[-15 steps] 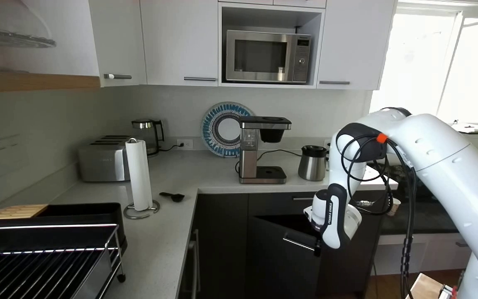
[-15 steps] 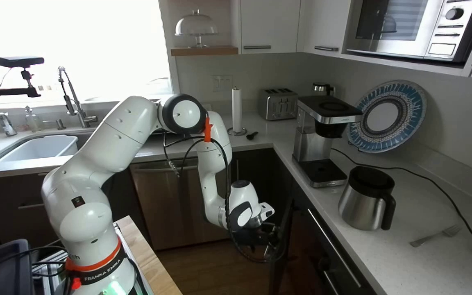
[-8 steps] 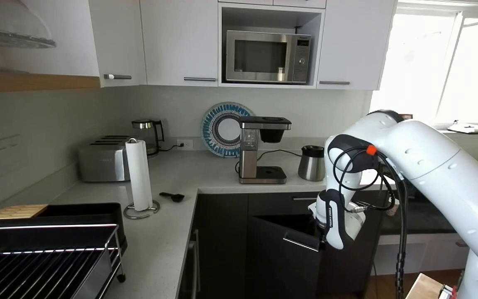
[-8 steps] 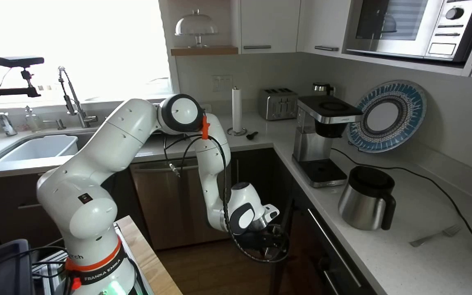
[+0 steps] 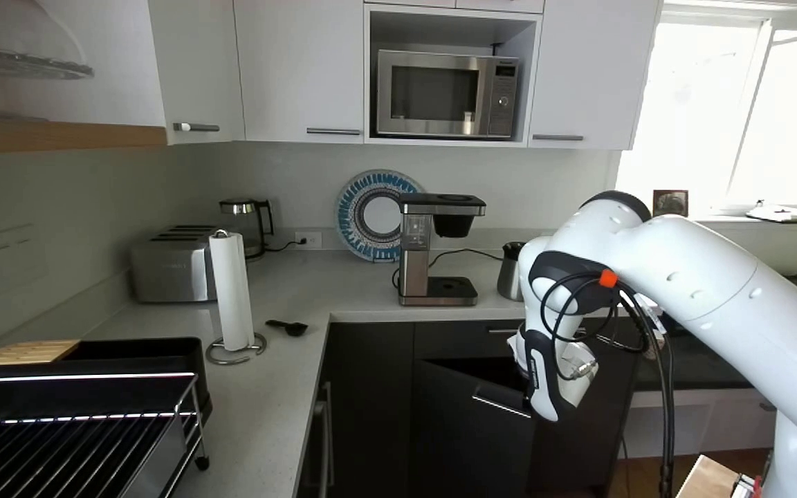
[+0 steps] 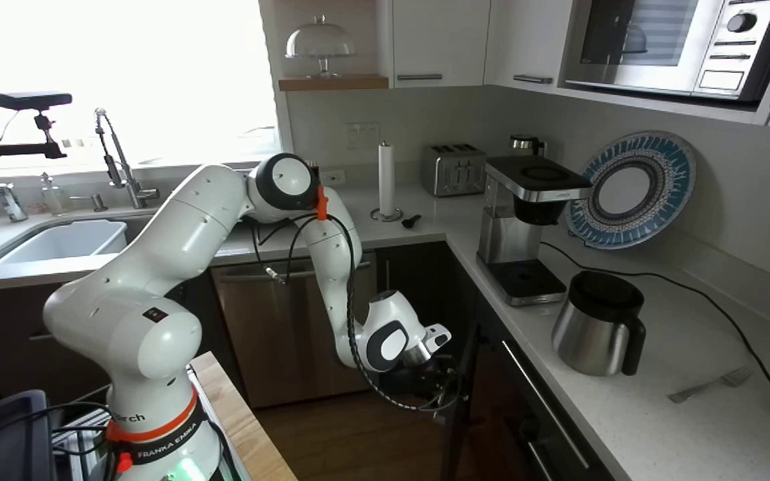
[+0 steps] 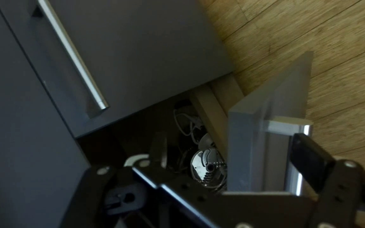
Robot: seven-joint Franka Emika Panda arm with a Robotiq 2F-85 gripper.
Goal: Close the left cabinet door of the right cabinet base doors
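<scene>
The tall, flat, matte charcoal left cabinet door (image 5: 471, 443) is not yet closed: its free right edge stands out, toward the near side, from the dark two-door base cabinet (image 5: 454, 340), whose matching charcoal twin panel (image 7: 157, 38) at right appears flush. The black two-fingered gripper (image 7: 230, 145) is spread wide, clasping nothing, its fingers (image 7: 310, 161) astride that edge in the wrist view, contact unclear; the inward swing seems to remain.
</scene>
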